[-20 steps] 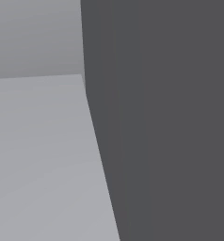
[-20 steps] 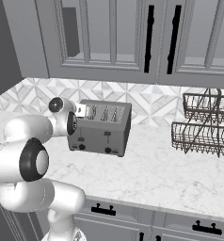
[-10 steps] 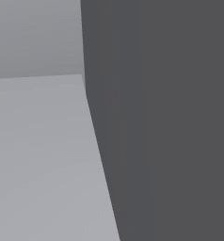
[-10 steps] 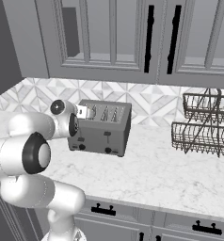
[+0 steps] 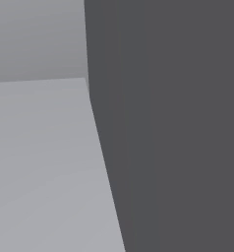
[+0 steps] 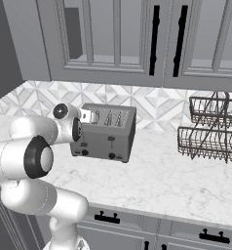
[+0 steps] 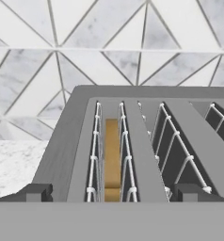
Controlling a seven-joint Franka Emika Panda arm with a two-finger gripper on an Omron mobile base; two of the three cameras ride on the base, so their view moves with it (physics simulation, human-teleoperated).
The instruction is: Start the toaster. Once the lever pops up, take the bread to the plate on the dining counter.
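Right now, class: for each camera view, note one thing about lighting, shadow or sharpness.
Left base view: flat grey surfaces, no detail, soft shading. Right base view: sharp and evenly lit, with a faint shadow under the grey metal toaster. Hand view: crisp, with the tan-brown bread slice clear in its slot.

Even flat rendered light, soft faint shadows, sharp focus, no glare
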